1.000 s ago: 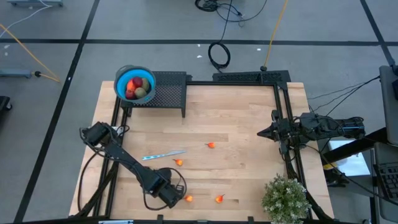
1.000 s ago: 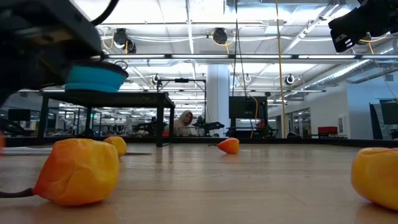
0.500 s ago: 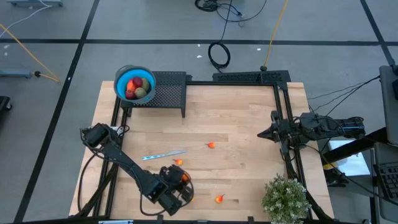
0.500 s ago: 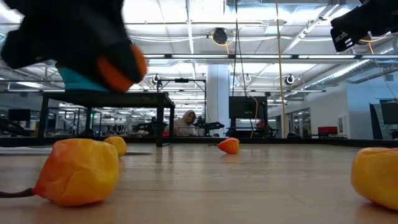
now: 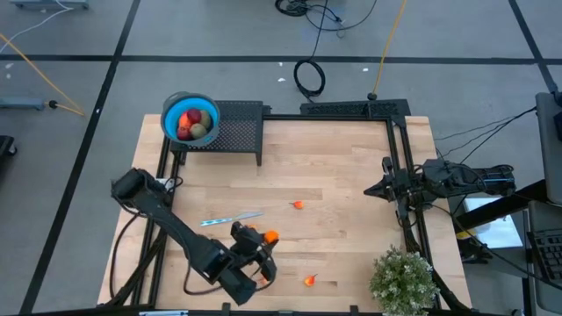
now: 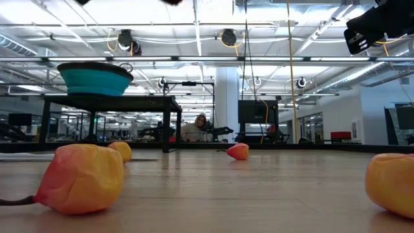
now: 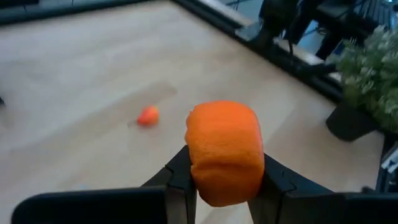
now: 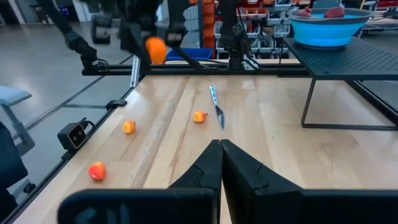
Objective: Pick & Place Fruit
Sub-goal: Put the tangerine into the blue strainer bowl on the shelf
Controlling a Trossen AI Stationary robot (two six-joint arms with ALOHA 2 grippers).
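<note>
Carry step: left gripper [image 7: 225, 177] clamps a small orange fruit [image 7: 225, 151] above the table's near edge.
Next, judged: transport to the blue bowl [image 5: 190, 118] on the rack; right gripper [image 8: 221, 155] waits closed, empty.

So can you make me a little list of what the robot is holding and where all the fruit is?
left gripper: shut on small orange fruit, lifted above the table
right gripper: shut, empty, waiting at the table's right edge
loose fruit on wooden table: four small orange pieces
blue bowl: on the black mesh stand, fruit inside
knife: flat on the table
</note>
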